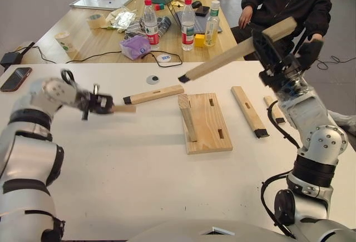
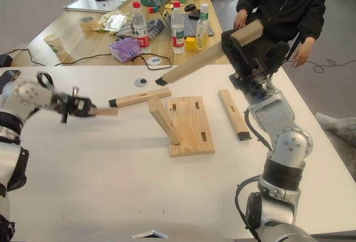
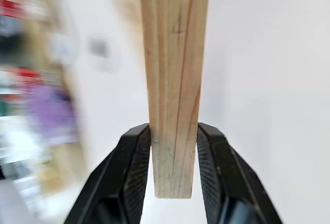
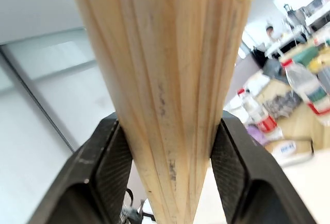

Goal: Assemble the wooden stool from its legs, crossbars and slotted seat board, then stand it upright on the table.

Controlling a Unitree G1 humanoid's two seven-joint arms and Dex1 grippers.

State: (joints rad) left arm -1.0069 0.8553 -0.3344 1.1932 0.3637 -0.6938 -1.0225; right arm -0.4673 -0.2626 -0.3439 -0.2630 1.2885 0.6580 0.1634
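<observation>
The slotted seat board lies flat mid-table, with one leg standing tilted in a slot at its left side. A second leg lies behind and left of the board, and a third lies to its right. A short piece rests by my right arm. My left gripper is low over the table at the left, shut on a short crossbar. Above the table's far edge, my right gripper is shut on a long leg, whose black-capped end slopes down toward the board.
A round disc and a cable lie near the table's far edge, and a phone at the far left. Behind stands a wooden table with bottles, tape and clutter. A seated person is close behind my right gripper.
</observation>
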